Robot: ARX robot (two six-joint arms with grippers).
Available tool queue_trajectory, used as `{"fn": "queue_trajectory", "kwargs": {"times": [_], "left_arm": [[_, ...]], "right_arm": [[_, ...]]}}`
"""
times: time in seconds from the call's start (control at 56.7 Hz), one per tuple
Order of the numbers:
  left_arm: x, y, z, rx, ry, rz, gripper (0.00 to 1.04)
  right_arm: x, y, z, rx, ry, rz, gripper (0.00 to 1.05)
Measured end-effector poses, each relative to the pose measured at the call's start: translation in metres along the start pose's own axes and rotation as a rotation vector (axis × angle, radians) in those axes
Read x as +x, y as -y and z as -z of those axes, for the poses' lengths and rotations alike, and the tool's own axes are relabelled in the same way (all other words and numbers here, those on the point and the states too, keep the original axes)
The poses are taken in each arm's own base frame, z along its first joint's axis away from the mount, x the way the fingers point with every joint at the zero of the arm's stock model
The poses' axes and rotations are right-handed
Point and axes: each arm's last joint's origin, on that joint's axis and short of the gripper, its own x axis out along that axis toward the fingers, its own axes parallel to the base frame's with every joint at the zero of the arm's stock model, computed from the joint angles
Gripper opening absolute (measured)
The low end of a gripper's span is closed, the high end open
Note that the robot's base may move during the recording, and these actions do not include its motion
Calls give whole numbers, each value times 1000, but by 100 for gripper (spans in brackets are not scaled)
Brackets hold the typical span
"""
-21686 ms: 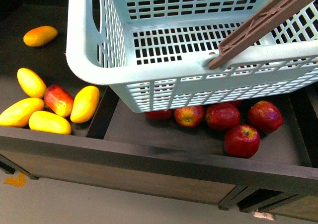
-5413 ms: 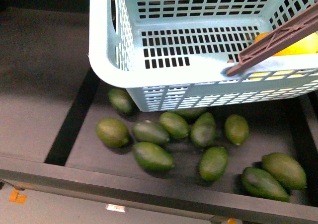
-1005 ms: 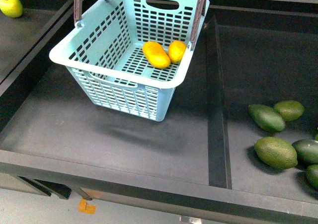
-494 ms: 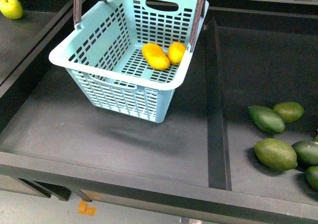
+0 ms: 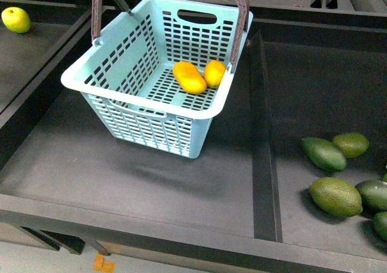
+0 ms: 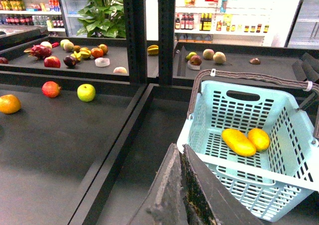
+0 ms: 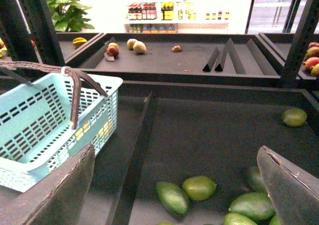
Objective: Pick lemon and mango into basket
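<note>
The pale turquoise basket (image 5: 136, 128) with its brown handle up stands on the dark shelf in the front view. Inside it lie the longer mango (image 5: 189, 77) and the rounder lemon (image 5: 214, 72), touching each other. The left wrist view shows the same basket (image 6: 279, 182), mango (image 6: 238, 141) and lemon (image 6: 258, 138) beyond my left gripper (image 6: 181, 152), whose fingers are shut on nothing. In the right wrist view my right gripper (image 7: 177, 167) is open and empty, with the basket (image 7: 40, 120) to one side. Neither gripper appears in the front view.
Several dark green oval fruits (image 5: 334, 195) lie in the right-hand bin, also seen below my right gripper as green fruits (image 7: 172, 197). A raised divider (image 5: 264, 140) separates the bins. A green-yellow fruit (image 5: 16, 19) sits far left. Other fruits (image 6: 85, 92) lie on the left shelves.
The basket with the two fruits appears slightly lower in the front view because the view itself has shifted; its whole handle arch now shows.
</note>
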Motion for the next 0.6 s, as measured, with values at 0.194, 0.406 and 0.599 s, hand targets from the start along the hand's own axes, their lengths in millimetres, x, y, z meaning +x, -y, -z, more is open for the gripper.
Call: {"fn": "queue_trajectory", "kwargs": {"times": [0.194, 0.406, 0.599], "left_arm": [[-4, 0, 0, 0, -1, 0, 3], [-15, 0, 3, 0, -5, 0, 3], [-15, 0, 3, 0, -5, 0, 3]], "right_arm": [[0, 0, 0, 0, 0, 0, 96], [0, 0, 0, 0, 0, 0, 96], [0, 0, 0, 0, 0, 0, 96]]}}
